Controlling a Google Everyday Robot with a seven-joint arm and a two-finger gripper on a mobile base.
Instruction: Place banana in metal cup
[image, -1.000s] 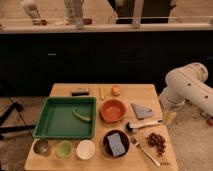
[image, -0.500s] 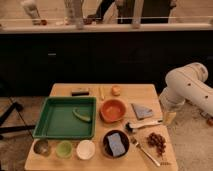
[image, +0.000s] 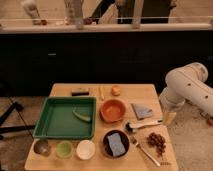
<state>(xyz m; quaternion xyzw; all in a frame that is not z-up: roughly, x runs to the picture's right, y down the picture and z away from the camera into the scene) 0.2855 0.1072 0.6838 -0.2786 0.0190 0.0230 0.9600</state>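
Note:
The banana (image: 101, 92) is slim and pale yellow and lies on the wooden table (image: 145, 92) near its far edge, between a black bar and an orange fruit. At the front left corner stands the metal cup (image: 41, 147), dull grey and first in a row of three cups. My white arm (image: 187, 90) comes in from the right. Its gripper (image: 169, 117) hangs open beside the table's right edge, far from both the banana and the cup, and I see nothing in it.
A green tray (image: 57, 131) holding a curved greenish piece (image: 81, 115) fills the left side. A green cup (image: 64, 149), white cup (image: 85, 149), orange bowl (image: 113, 110), dark bowl (image: 116, 144), grey cloth (image: 142, 111), spoon (image: 142, 125), grapes (image: 156, 141), fork (image: 146, 152), orange fruit (image: 116, 90) and black bar (image: 80, 92) crowd the table.

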